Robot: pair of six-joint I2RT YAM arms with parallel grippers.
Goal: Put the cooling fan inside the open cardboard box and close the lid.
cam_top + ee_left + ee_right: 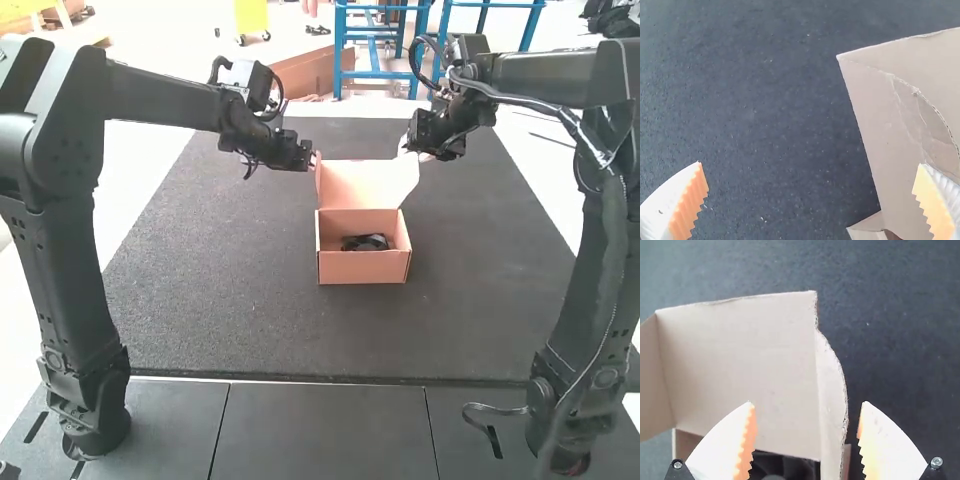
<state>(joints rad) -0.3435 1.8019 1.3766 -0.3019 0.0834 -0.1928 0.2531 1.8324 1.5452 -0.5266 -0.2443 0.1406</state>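
While the fan (364, 241) lies flat in the box (363, 266), its lid (365, 185) stands upright; left claw (313, 160) and right claw (425, 153) flank it, both spread.

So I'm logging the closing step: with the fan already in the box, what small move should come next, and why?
Probably shut the right gripper on the side edge of the upright cardboard lid. The black cooling fan lies inside the brown cardboard box, the lid stands upright, and the open fingers straddle that edge.
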